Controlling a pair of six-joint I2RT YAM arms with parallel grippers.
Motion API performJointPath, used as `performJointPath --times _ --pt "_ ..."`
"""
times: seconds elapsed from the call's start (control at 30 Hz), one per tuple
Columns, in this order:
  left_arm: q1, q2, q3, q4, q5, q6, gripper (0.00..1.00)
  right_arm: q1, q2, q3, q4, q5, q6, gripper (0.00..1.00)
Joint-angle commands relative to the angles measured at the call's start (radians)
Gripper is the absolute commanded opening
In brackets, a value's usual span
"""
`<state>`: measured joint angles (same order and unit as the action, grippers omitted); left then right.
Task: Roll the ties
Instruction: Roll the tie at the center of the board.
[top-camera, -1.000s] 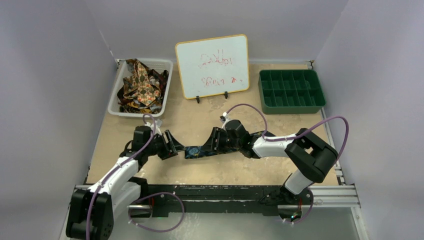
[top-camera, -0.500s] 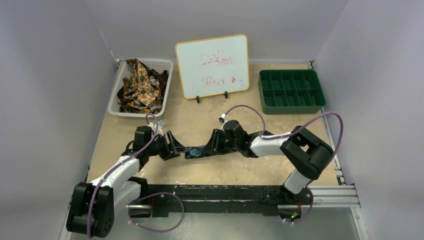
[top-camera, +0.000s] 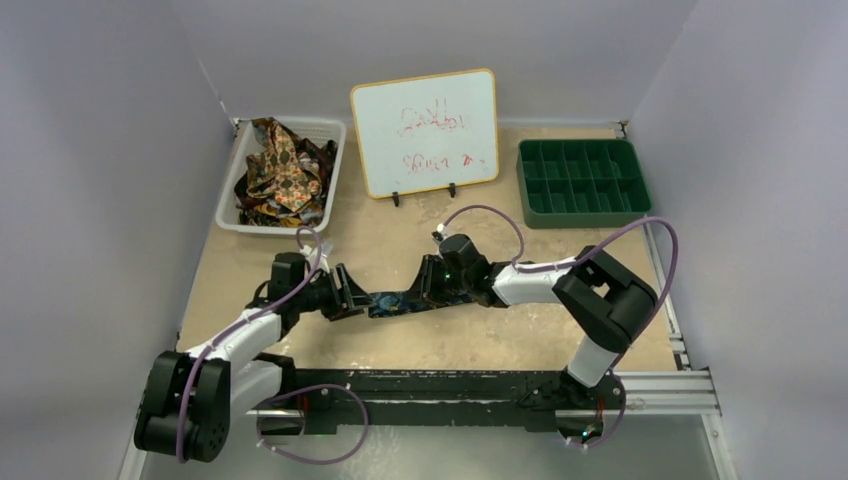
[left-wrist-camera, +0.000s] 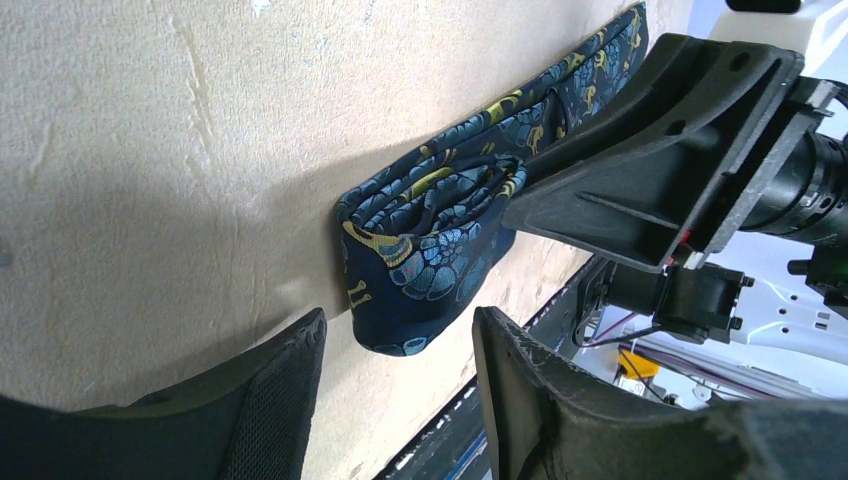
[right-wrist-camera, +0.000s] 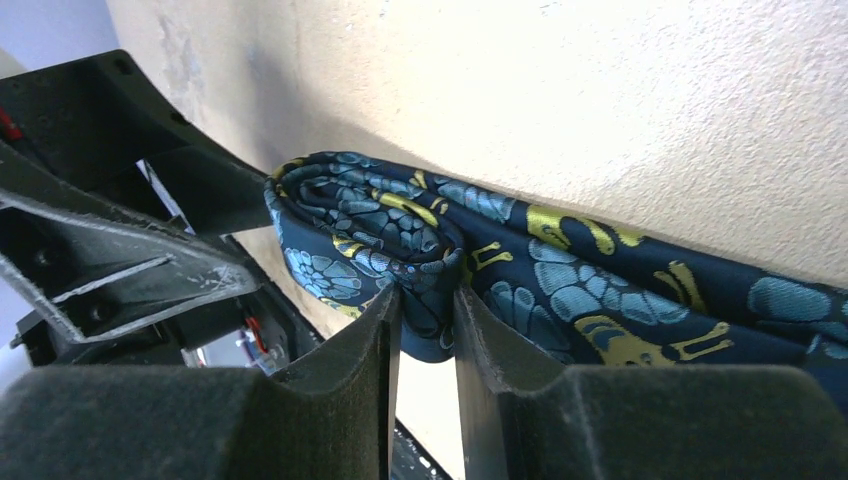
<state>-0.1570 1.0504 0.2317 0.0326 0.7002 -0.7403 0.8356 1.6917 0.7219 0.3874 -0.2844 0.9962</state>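
A dark navy tie (top-camera: 396, 303) with blue and gold flowers lies on the table between my two grippers, its near end partly rolled. In the left wrist view the rolled end (left-wrist-camera: 430, 250) sits just ahead of my left gripper (left-wrist-camera: 400, 345), which is open with its fingers on either side and not touching it. My right gripper (right-wrist-camera: 425, 310) is shut on a fold of the tie (right-wrist-camera: 400, 235) next to the roll. In the top view the left gripper (top-camera: 352, 296) and right gripper (top-camera: 430, 284) face each other across the tie.
A white basket (top-camera: 228, 205) at the back left holds several more ties (top-camera: 283, 172) in brown, gold and red. A whiteboard (top-camera: 425, 130) stands at the back centre. A green compartment tray (top-camera: 583, 182) sits at the back right.
My right gripper has moved slightly down, and the tie is still in the same place. My left gripper has moved a little and stays open.
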Motion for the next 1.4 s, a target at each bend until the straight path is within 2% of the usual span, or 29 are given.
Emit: performJointPath --times 0.0,0.4,0.67,0.9,1.07,1.37 --pt "0.005 0.003 -0.008 0.041 0.013 0.022 0.53 -0.007 0.023 0.043 -0.041 -0.010 -0.031 0.27" --pt "0.005 0.038 -0.009 0.071 0.024 0.027 0.53 -0.025 0.053 0.059 -0.070 -0.009 -0.049 0.26" --pt "0.005 0.067 -0.016 0.136 0.015 -0.009 0.53 -0.032 0.103 0.055 -0.070 -0.025 -0.044 0.22" --pt "0.005 0.120 -0.062 0.268 0.012 -0.102 0.53 -0.033 0.129 0.049 -0.054 -0.043 -0.036 0.20" --pt "0.005 0.169 -0.128 0.421 0.009 -0.186 0.53 -0.035 0.151 0.019 0.009 -0.087 -0.007 0.17" --pt "0.005 0.209 -0.161 0.540 -0.041 -0.236 0.51 -0.038 0.167 0.002 0.044 -0.115 0.009 0.16"
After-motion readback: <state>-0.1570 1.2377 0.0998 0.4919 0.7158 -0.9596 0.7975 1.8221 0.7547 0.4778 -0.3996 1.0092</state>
